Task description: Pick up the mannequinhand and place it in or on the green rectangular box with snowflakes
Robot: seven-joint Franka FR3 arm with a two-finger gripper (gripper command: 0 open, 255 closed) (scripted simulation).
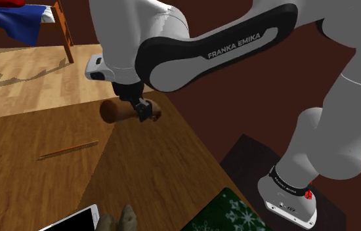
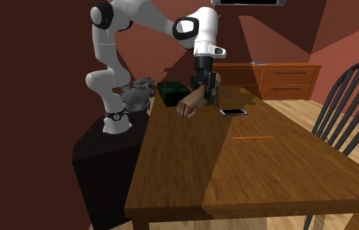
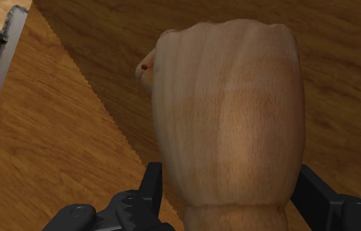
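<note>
On the wooden table (image 2: 171, 183), nearest in the second exterior view, a thin orange pencil (image 2: 253, 138) lies toward that view's right; beyond it a white phone (image 2: 233, 112) lies flat; just left of the phone in that view, the black gripper (image 2: 207, 95) pinches the wooden mannequin hand (image 2: 188, 108) at its wrist; in the wrist view the fingers (image 3: 151, 187) press against either side of the wrist, below the closed fist; the mannequin hand slants down from the gripper, fist lowest; whether the fist touches the table I cannot tell; farther on, close behind it, the green box with snowflakes (image 2: 170, 91) sits at the table's far end; a wooden dresser (image 2: 269, 77) stands against the far wall.
</note>
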